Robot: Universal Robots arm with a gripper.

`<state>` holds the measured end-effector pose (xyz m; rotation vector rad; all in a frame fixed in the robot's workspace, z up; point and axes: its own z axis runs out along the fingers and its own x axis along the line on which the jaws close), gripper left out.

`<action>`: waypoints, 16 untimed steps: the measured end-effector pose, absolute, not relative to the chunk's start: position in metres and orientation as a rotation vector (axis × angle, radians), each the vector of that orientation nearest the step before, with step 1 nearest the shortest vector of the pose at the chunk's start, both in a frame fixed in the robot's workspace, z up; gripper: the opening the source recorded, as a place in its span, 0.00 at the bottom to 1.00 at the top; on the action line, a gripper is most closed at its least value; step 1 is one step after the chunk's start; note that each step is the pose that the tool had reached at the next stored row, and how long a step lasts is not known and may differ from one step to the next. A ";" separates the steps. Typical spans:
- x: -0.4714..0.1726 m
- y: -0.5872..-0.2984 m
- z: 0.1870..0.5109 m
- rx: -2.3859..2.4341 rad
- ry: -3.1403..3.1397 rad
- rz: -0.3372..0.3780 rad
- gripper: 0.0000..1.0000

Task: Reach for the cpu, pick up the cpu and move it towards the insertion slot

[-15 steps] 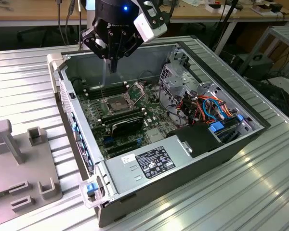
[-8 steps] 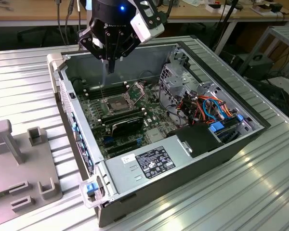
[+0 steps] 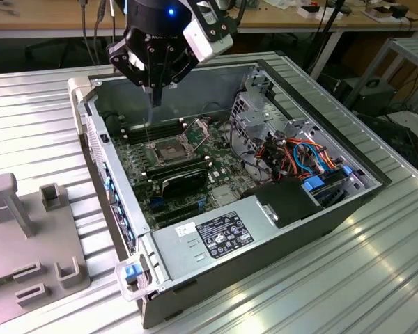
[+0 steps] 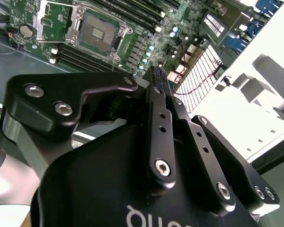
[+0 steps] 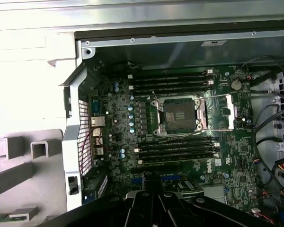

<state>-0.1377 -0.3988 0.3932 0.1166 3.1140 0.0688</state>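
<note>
My gripper [image 3: 155, 94] hangs above the open computer case, fingers pointing down and shut. A thin pale sliver sticks out below the fingertips in the exterior view; I take it for a reflection [image 3: 155, 100], not a held cpu. The insertion slot [image 3: 168, 151] lies on the green motherboard below the gripper, slightly toward the exterior view's right. It has a silver frame, a dark centre, a raised load plate and its wire lever up. Both wrist views show the insertion slot [image 4: 97, 32] [image 5: 179, 116] bare, beyond the shut gripper [image 4: 159, 78] [image 5: 154, 185].
Long black memory slots [image 5: 173, 80] flank the socket on both sides. A black finned block [image 3: 183, 179] sits in front of it, then the silver power supply [image 3: 216, 236]. A drive cage [image 3: 265, 111] and coloured cables [image 3: 299, 156] fill the right. A grey fixture [image 3: 28, 229] stands outside the case's left wall.
</note>
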 end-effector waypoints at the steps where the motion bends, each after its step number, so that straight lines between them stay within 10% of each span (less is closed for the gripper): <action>1: -0.138 -0.399 0.393 0.117 3.114 0.069 0.11; 16: -0.146 -0.399 0.393 0.117 3.117 0.069 0.11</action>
